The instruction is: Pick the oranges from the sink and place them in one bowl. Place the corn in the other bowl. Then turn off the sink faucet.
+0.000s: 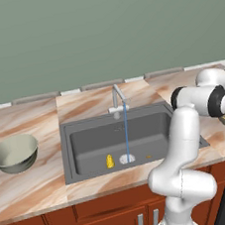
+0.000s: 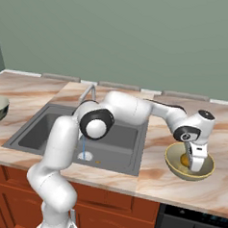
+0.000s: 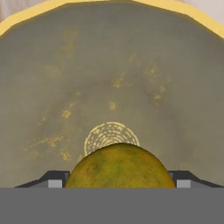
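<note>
An orange [image 3: 119,166] is seen between the finger tips of the end effector [image 2: 192,162], which is lowered into the olive-khaki bowl [image 2: 172,166] on the counter [image 2: 154,181] at the 3 o'clock side of the sink [image 1: 89,147]. The jaws stand wide, flanking the fruit; whether it is gripped or already let go cannot be told. The step in hand is judged to be the placing of an orange, and the next move is thought to call for a straight lift clear of the rim before a return to the basin. In the left base view, the corn [image 1: 109,161] is shown on the sink floor at 9 o'clock of the drain [image 1: 126,158], with a small orange spot [image 1: 148,156] at 3 o'clock, possibly the second fruit, and the pale grey-green bowl [image 1: 15,154] far out at 9 o'clock. The faucet [image 1: 117,100] is caught with water [image 1: 126,132] running. The bowl's speckled inside is given by the hand view alone.
</note>
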